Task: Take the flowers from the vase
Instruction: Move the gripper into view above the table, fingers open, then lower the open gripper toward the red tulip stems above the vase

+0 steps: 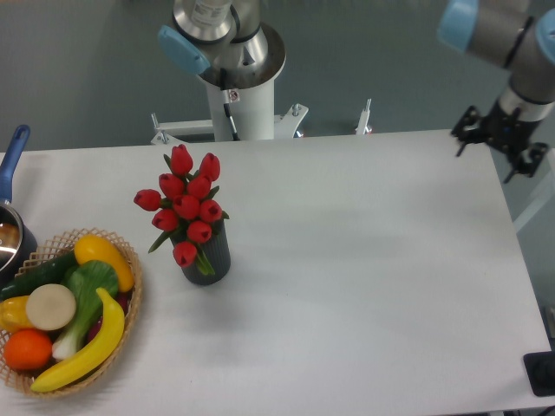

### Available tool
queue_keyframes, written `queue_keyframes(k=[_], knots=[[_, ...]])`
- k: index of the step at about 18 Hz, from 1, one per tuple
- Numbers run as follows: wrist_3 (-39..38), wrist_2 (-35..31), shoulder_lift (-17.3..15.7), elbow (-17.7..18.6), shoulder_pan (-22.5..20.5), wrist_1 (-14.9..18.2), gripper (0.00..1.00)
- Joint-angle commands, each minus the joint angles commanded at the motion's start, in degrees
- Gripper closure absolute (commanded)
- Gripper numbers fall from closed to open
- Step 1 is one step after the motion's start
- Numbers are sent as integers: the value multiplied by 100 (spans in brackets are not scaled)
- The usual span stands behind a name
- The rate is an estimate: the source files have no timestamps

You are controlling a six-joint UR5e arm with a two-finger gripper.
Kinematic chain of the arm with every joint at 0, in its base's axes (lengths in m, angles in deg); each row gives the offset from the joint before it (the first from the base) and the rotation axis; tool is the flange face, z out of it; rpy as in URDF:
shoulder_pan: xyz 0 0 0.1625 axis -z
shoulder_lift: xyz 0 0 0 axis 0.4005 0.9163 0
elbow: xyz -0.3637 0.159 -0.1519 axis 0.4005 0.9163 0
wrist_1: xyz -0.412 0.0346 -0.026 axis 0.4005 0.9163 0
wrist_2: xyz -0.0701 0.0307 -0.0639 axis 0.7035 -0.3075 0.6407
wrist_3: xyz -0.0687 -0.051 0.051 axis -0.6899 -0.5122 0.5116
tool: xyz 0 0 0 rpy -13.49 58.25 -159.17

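The table (364, 260) spans most of the view. My gripper (492, 149) hangs over its far right corner, fingers spread, holding nothing. The flowers (185, 208) stand upright in the vase (211, 256), well apart from me, toward the left of the table, stems near vertical.

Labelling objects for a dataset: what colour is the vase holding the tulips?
Dark grey, with vertical ribs; the vase shows clearly in the fixed camera view.
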Motion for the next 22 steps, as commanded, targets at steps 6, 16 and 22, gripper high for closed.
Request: queue_keyframes(k=[6,16,22], knots=[[-71,1046,-1177,1249,0,-70,0],[-370,2988,-1855,1979,123,-26,0],[-370,4079,-1768,2260,438,-26,0]])
